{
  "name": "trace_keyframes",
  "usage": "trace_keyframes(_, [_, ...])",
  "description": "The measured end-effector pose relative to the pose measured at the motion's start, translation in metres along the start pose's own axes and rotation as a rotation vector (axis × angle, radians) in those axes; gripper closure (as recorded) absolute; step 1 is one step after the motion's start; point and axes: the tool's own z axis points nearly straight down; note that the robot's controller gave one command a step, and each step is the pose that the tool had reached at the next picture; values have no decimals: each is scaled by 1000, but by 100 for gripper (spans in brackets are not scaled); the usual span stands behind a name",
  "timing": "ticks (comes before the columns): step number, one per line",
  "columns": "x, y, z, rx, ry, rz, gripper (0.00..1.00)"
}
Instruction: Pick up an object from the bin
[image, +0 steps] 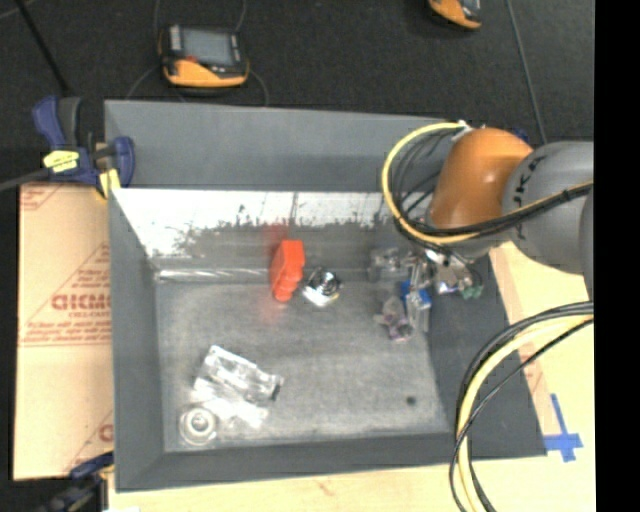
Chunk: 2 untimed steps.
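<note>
My gripper (405, 318) hangs low over the bin's (300, 400) matte grey floor; clenched or released, I cannot tell. Near me, toward the view's left, lies a shiny rounded metal piece (321, 288), with a blocky orange piece (287, 268) just beyond it.

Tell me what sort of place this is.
Probably a robotics lab's bin-picking station: a grey metal bin holds loose things, such as an orange block, and a cabled robot arm reaches in with its gripper.

1. A robotics lab: a grey metal bin (250, 150) sits under a cabled robot arm (555, 200).
2. Far left of the pincer (415, 300), beyond the bin, an orange-edged handheld device (203, 55) lies on a dark surface.
</note>
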Motion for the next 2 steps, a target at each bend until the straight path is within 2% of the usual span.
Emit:
trace_keyframes(1, [-1,-1,-3,2,-3,-1,100])
trace_keyframes(2, [3,20,-169,2,-5,-12,100])
